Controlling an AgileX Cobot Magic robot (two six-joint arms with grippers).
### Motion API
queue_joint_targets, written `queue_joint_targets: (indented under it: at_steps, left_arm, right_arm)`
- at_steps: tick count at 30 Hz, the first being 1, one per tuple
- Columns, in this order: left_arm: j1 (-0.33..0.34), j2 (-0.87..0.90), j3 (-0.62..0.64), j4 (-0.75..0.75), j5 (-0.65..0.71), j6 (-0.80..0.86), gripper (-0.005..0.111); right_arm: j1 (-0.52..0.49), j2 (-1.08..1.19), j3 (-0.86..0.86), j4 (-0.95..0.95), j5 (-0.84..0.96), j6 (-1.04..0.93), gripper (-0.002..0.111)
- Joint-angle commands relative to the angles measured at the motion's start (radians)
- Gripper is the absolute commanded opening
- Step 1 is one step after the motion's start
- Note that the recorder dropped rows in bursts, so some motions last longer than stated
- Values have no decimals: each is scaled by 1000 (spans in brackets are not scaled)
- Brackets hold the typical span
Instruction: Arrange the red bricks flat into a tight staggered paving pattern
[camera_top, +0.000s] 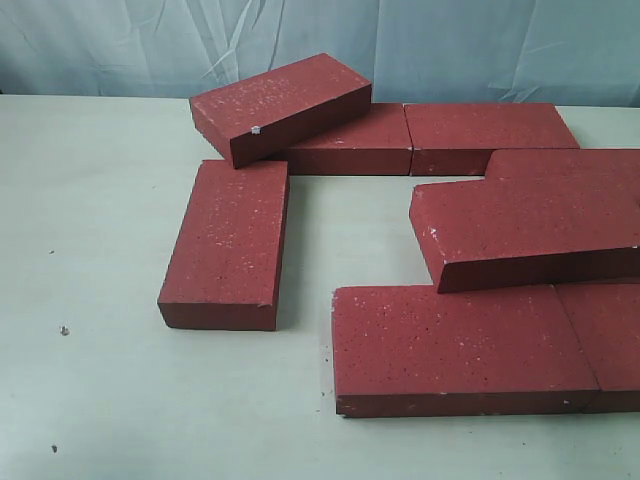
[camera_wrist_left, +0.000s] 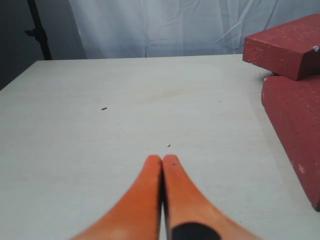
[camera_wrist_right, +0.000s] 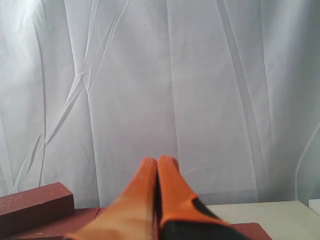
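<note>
Several dark-red bricks lie on the pale table (camera_top: 90, 200) in the exterior view. One brick (camera_top: 228, 243) lies flat alone at the left. A brick with a small white chip (camera_top: 280, 107) rests tilted on the back row (camera_top: 490, 135). Another brick (camera_top: 525, 230) leans across the right-hand group, above a flat front brick (camera_top: 455, 348). Neither gripper shows in the exterior view. My left gripper (camera_wrist_left: 162, 160) is shut and empty over bare table, with the bricks (camera_wrist_left: 295, 117) off to one side. My right gripper (camera_wrist_right: 159, 161) is shut and empty, raised above bricks (camera_wrist_right: 35, 205), facing the white curtain.
A white curtain (camera_top: 320, 40) hangs behind the table. Tiny dark specks (camera_top: 64, 330) dot the table's left part. A dark stand (camera_wrist_left: 40, 30) rises past the table's far corner in the left wrist view.
</note>
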Motion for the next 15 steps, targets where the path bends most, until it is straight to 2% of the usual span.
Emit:
queue_joint_targets:
  at_steps: [1,10,15]
  left_arm:
    - [0,-5,5,6,-13,-2,0]
    - [0,-5,5,9,-13,-2,0]
    - [0,-5,5,9,-13,-2,0]
  right_arm:
    - [-7,-6,-52,0,45,-66,-1]
    - [-7,84,-212,-5,210,-77,-1]
    - [-7,287,-382,-17,316,-77,-1]
